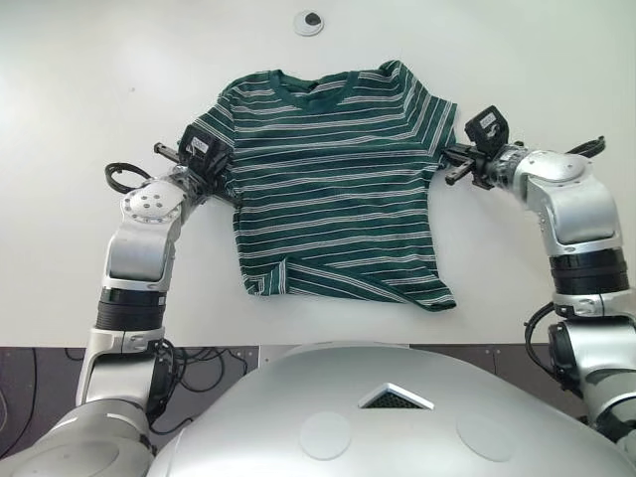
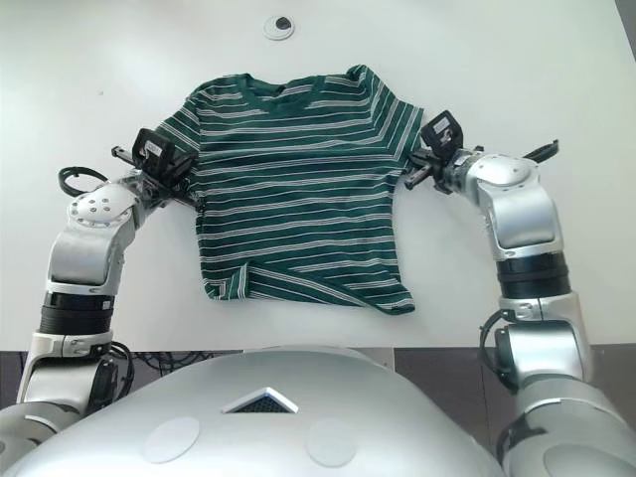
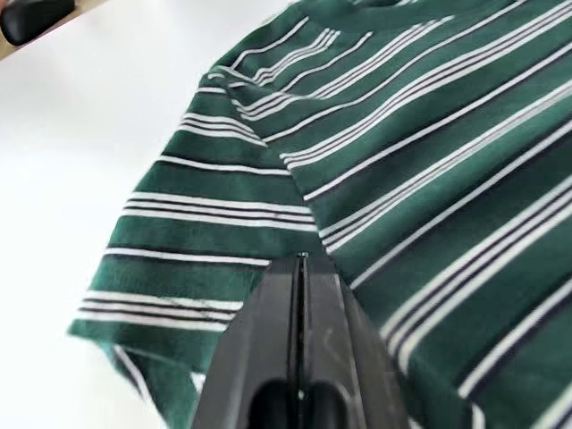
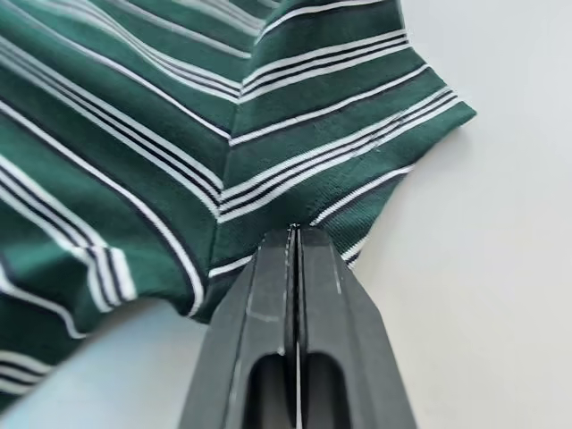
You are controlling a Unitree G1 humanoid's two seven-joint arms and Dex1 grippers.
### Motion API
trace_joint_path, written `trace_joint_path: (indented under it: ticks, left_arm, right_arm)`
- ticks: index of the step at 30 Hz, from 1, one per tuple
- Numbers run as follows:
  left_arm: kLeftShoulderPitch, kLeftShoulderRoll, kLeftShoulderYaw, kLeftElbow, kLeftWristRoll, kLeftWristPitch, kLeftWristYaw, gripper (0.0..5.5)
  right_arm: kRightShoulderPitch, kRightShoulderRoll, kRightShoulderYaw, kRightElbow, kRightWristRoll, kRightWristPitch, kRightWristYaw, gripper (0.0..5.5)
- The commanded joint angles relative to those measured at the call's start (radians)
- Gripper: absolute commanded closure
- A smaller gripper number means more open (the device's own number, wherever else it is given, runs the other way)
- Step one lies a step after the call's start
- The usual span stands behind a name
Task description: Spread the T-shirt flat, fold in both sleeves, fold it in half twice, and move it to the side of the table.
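Observation:
A dark green T-shirt (image 1: 333, 189) with thin white stripes lies face up on the white table (image 1: 79, 79), collar toward the far edge. Its lower hem (image 1: 273, 280) is wrinkled and partly turned over at the left corner. My left gripper (image 1: 225, 179) sits at the left underarm, below the short sleeve (image 3: 197, 223), and is shut on the cloth there (image 3: 302, 261). My right gripper (image 1: 443, 165) is at the right underarm, shut at the fabric edge just under the right sleeve (image 4: 357, 116), as the right wrist view shows (image 4: 292, 231).
A small round grey disc (image 1: 309, 22) lies on the table beyond the collar. White tabletop extends left, right and behind the shirt. The table's front edge (image 1: 119, 345) runs close below the hem, with dark floor and cables beneath it.

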Motion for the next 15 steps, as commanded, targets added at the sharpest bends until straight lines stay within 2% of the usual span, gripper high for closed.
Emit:
trace_joint_path:
  ticks: [1,4,9,11,15]
  left_arm:
    - [0.018,0.002,0.015,-0.028,-0.003,0.009,-0.008,5.49]
    - [-0.006,-0.01,0.049,-0.019,-0.006,-0.01,0.012,5.49]
    - [-0.055,-0.045,0.135,-0.03,-0.053,-0.031,0.036,5.49]
    - [-0.065,-0.042,0.13,-0.023,-0.064,-0.009,0.014,5.49]
    - [-0.093,-0.037,0.061,0.064,-0.033,0.035,-0.012,5.49]
  right_arm:
    - [0.045,-0.066,0.022,-0.007,-0.018,0.03,0.037,5.5]
    - [-0.006,-0.026,-0.024,-0.023,0.015,0.023,0.024,5.5]
    - [-0.168,0.114,-0.136,-0.037,0.077,-0.096,-0.08,5.5]
    - [-0.218,0.167,-0.124,0.016,0.08,-0.126,-0.094,5.5]
    - [-0.274,0.247,-0.069,0.277,0.025,-0.215,-0.129,5.5]
